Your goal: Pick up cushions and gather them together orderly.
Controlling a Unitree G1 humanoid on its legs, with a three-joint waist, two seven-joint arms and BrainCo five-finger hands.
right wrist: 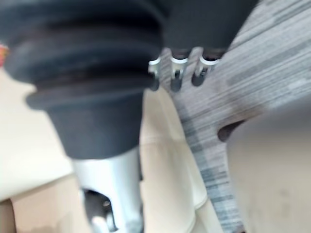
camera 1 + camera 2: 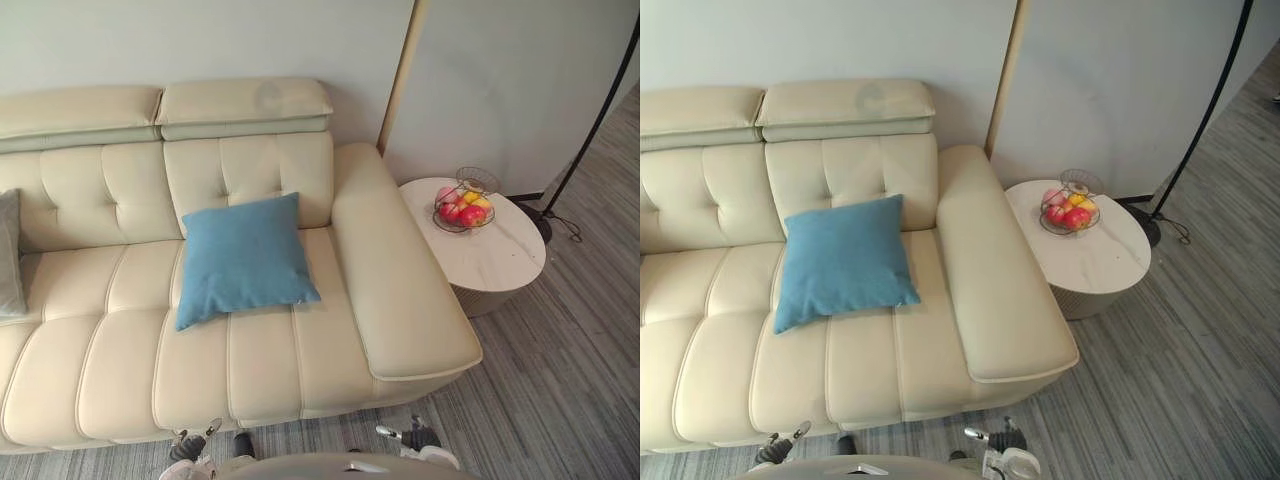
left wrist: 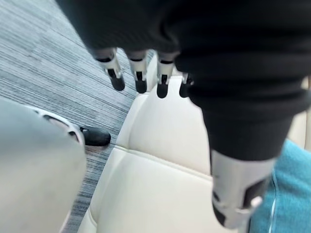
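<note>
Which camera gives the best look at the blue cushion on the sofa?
The left eye view: the blue cushion shows whole and central on the sofa. The right eye view shows it whole too. The left wrist view catches just a blue edge.

Left hand (image 3: 138, 77) hangs, fingers relaxed, empty; right hand (image 1: 176, 73) same.

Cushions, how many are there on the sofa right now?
2. A blue cushion leans on the backrest near the right armrest of the sofa; a grey cushion sits at the far left, cut off by the view's edge. More may lie beyond it.
</note>
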